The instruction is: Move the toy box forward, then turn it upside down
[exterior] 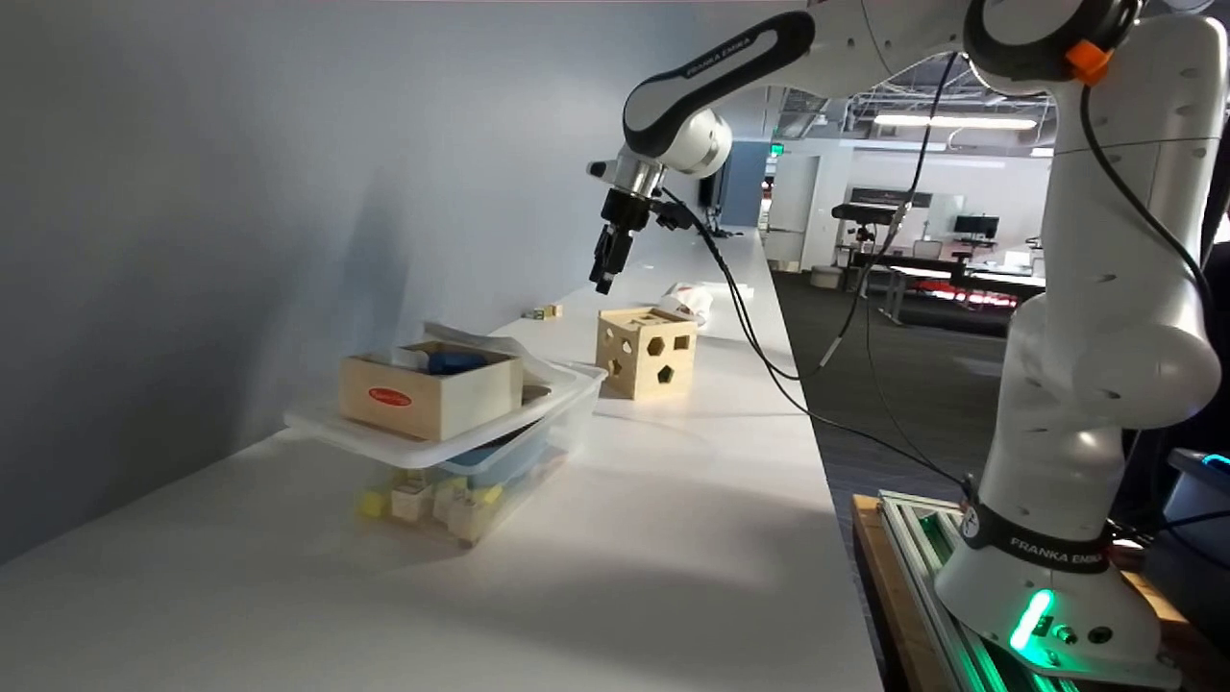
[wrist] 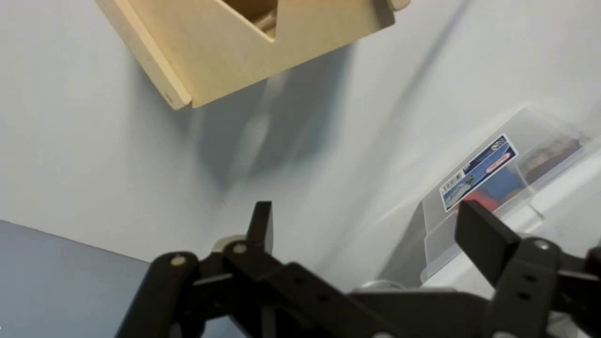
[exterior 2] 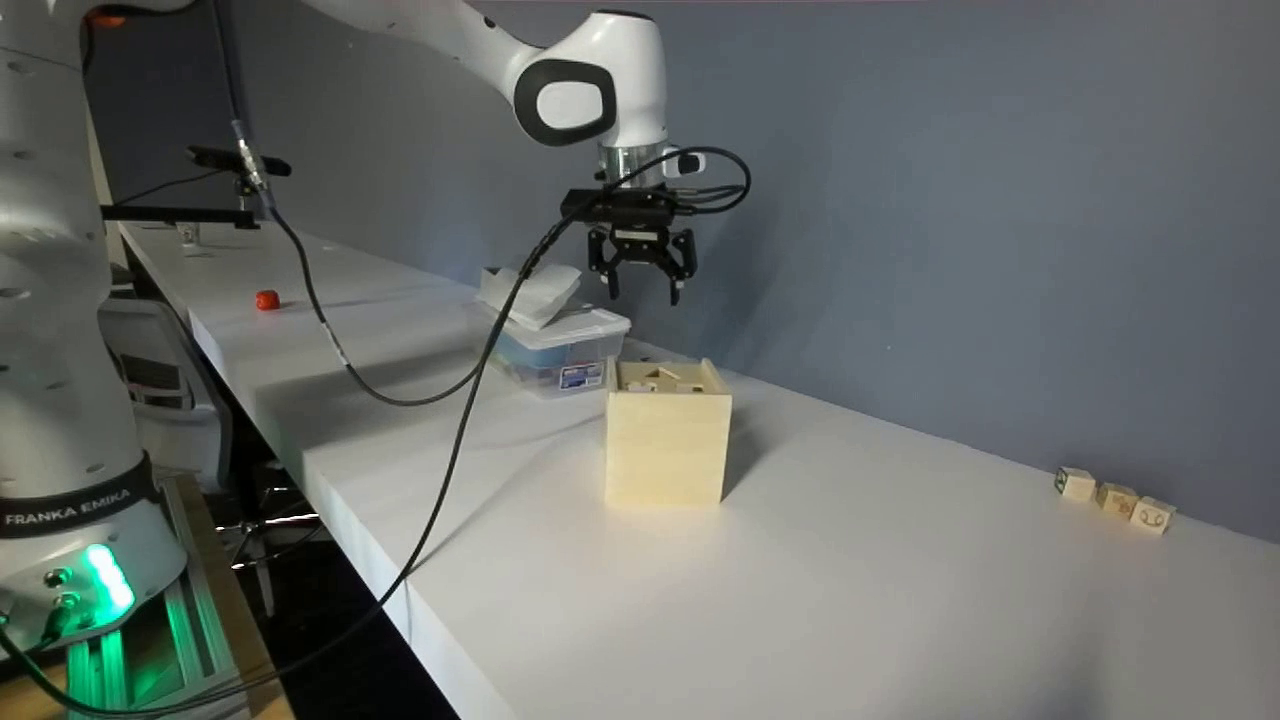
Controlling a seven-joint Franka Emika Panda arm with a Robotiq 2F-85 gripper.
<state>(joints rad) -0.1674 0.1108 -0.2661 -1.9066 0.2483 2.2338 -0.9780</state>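
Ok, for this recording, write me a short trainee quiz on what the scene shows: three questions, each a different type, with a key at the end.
1. Multiple choice. In an exterior view, the side of the toy box that faces the viewer is: A, striped; B, plain; C, cut with round holes.
2. Count. In that same view, how many small tan blocks lie near the wall?
3. True or false. The jaws are closed on the toy box.

Key:
1. B, plain.
2. Three.
3. False; the jaws stand open with nothing between them, clear of the toy box.
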